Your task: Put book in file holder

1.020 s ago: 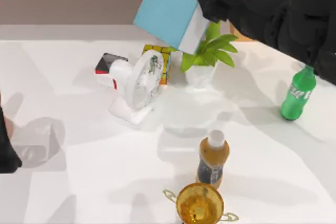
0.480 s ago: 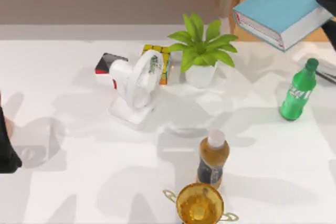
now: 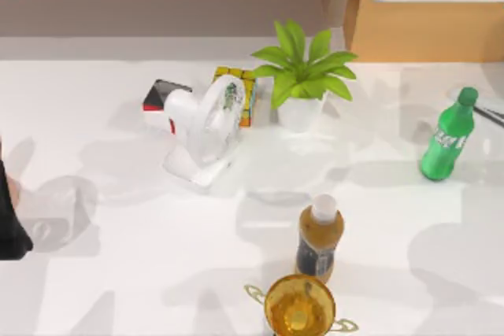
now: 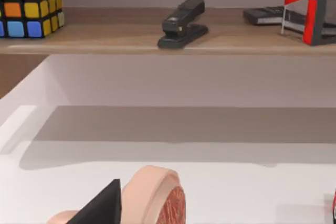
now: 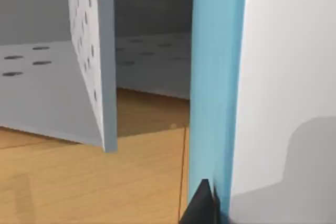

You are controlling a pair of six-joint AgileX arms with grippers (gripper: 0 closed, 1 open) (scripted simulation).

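Right gripper [image 5: 202, 203] clenched on the upright book [image 5: 216, 77], beside the grey perforated file holder [image 5: 92, 61] on a wooden surface. Best practice: keep the book vertical and align it with a slot before lowering. Left arm [image 3: 9, 226] parked at the desk's left edge; whether its pincer is closed cannot be told.

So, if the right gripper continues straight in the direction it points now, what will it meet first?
Probably the grey perforated file holder, seen ahead in the right wrist view beyond the light-blue book beside the finger. Depth is unclear, and the wooden surface lies below that line.
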